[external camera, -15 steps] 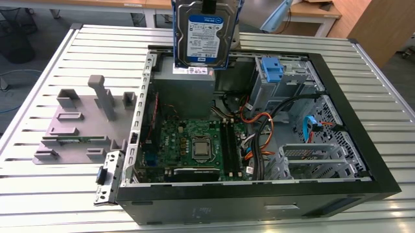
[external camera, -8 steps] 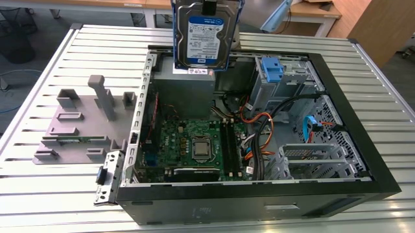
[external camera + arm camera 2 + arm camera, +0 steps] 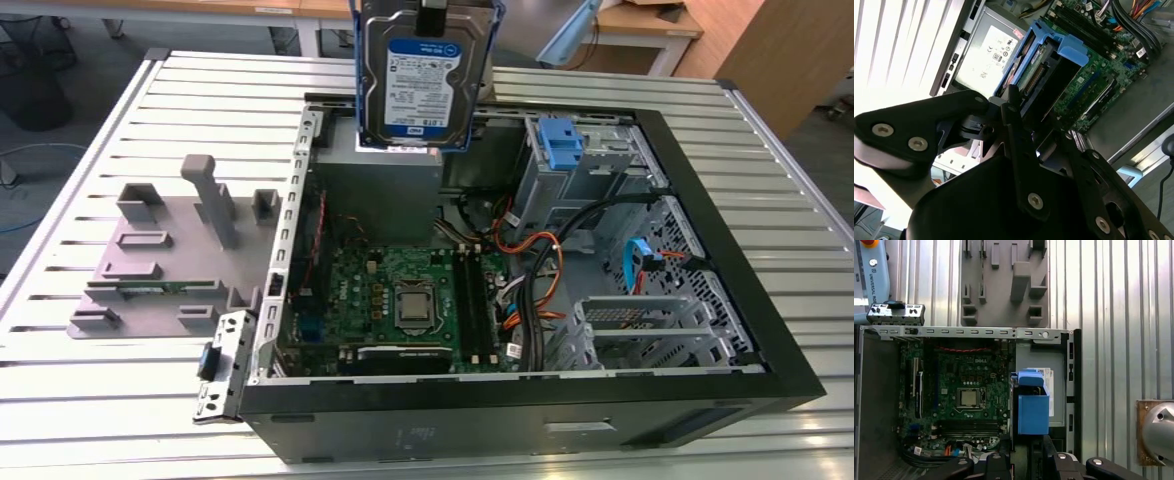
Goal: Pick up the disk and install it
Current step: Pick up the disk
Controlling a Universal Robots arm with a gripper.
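The disk, a silver drive with a white-and-blue label in a blue carrier, hangs upright in the air over the far end of the open computer case. My gripper is shut on its top edge. In the second wrist view the black fingers clamp the disk, whose connector edge faces the camera. In the first wrist view the disk's blue carrier hangs edge-on below my gripper, over the power-supply box and beside the motherboard.
The case holds a green motherboard, a grey power-supply box, bundled cables and metal drive bays with a blue latch. A grey plastic stand with upright posts sits on the slatted table at the exterior view's left.
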